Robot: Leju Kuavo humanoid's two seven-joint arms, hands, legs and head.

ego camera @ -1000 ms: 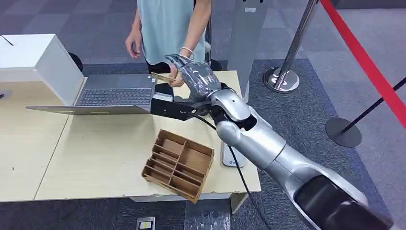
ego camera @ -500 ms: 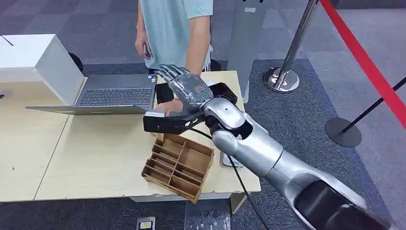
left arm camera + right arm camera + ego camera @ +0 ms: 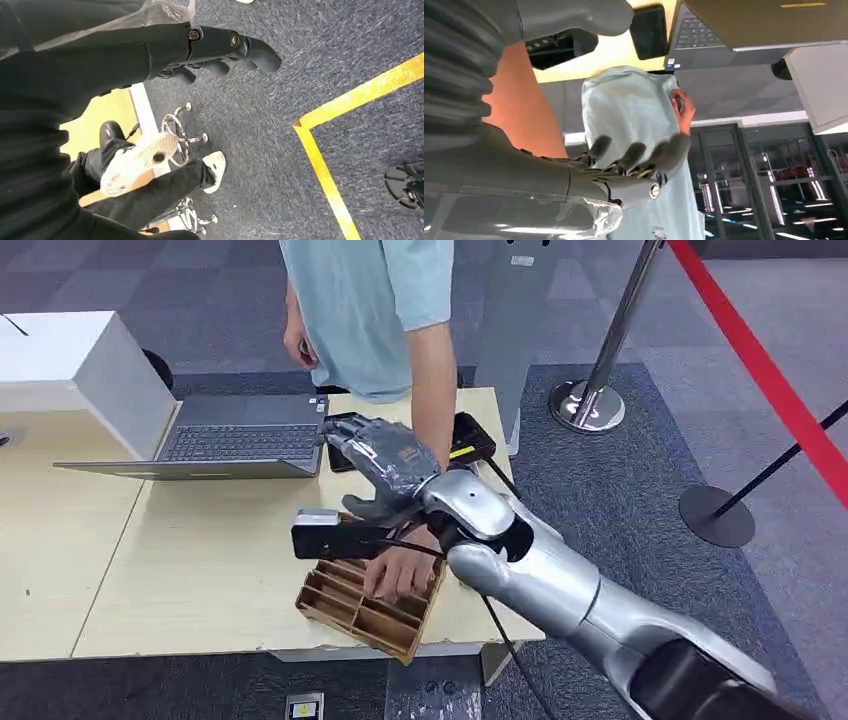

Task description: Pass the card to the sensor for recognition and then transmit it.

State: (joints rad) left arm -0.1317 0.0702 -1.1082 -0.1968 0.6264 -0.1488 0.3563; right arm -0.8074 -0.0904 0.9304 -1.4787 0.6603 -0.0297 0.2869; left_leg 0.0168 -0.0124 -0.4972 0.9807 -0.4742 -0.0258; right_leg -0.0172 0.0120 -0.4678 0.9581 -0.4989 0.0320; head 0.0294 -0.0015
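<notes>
Now the right hand (image 3: 385, 462) hovers empty, fingers spread, over the table (image 3: 200, 570). At its 6 o'clock, a person's hand (image 3: 400, 570) reaches into the box (image 3: 345, 605). Left hand (image 3: 220, 55) hangs open, holding nothing.

Right hand (image 3: 385, 462): grey, dark fingers (image 3: 639, 152). Beyond fingers: person's shirt (image 3: 370, 300), pale blue; laptop (image 3: 235, 435), grey. Below fingers: divided tray (image 3: 345, 605), brown cardboard; table (image 3: 200, 570), light wood. Barrier tape (image 3: 760, 360), red.

The right hand (image 3: 385, 462) blocks part of the black sensor (image 3: 462, 437) behind it. The person's hand (image 3: 400, 570) covers a few slots of the cardboard organizer (image 3: 360, 608) (can't tell if a card's under there). Person's head is cut off up top.
</notes>
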